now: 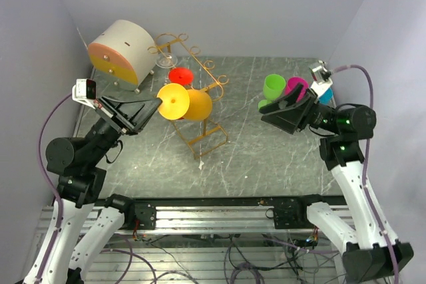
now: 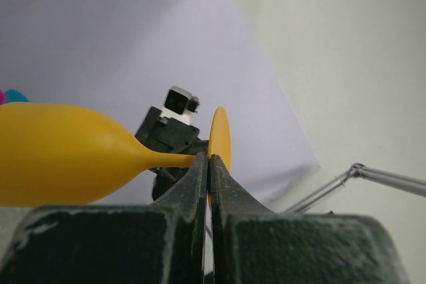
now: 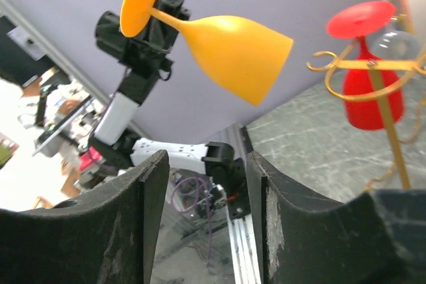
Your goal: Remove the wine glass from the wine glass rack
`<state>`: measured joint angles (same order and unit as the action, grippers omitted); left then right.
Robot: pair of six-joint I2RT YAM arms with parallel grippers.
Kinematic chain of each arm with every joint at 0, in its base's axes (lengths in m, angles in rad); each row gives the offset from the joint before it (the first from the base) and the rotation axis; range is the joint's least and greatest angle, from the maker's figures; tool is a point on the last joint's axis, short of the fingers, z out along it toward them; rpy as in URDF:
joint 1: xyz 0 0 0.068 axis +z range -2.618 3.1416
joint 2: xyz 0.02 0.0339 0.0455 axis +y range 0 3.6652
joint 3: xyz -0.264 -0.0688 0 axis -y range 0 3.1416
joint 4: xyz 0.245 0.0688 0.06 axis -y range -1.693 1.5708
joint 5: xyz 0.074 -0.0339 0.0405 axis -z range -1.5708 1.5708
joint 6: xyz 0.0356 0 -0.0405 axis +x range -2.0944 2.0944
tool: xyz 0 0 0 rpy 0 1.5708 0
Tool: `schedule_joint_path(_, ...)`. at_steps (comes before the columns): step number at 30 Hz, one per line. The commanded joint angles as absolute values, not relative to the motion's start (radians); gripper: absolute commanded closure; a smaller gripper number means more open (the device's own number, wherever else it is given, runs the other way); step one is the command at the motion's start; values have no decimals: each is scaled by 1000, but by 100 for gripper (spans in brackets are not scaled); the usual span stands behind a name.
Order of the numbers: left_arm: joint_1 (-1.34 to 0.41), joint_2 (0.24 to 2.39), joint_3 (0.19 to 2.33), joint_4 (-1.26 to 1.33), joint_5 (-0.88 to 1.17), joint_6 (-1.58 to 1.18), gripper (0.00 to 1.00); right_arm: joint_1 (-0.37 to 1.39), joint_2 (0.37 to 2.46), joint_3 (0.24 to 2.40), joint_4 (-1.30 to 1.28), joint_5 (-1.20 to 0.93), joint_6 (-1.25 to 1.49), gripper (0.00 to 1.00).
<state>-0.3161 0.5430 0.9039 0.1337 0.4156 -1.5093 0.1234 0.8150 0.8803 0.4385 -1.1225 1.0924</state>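
My left gripper (image 1: 160, 102) is shut on the thin stem of a yellow wine glass (image 1: 190, 104), just beside its round foot. The glass lies sideways in the air. In the left wrist view the fingers (image 2: 200, 184) pinch the stem between the bowl (image 2: 60, 161) and the foot (image 2: 220, 139). The gold wire wine glass rack (image 1: 200, 64) stands behind it, with a red glass (image 1: 180, 74) and a clear glass (image 1: 166, 62) hanging on it. In the right wrist view the yellow glass (image 3: 233, 48) hangs left of the rack (image 3: 373, 71), apart from it. My right gripper (image 3: 206, 184) is open and holds nothing.
A round white-and-orange drawer box (image 1: 123, 51) stands at the back left. Green (image 1: 273, 87), pink (image 1: 297, 86) and blue (image 1: 326, 95) glasses stand at the right, just behind my right gripper (image 1: 265, 111). Purple walls close in the back and both sides.
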Motion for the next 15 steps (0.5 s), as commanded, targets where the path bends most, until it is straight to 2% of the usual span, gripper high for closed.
schedule_joint_path(1,-320,574,897,440,513,-1605,93,255,925,964,602,-1126,1126,49)
schedule_joint_path(5,-321,593,916,532,535,-1640,93,351,1019,1028,627,-1106,1079,48)
schedule_joint_path(10,-321,593,937,570,541,-1662,93,389,1078,1073,701,-1076,1072,47)
schedule_joint_path(15,-321,586,945,565,538,-1663,93,450,1175,1092,932,-1092,1205,46)
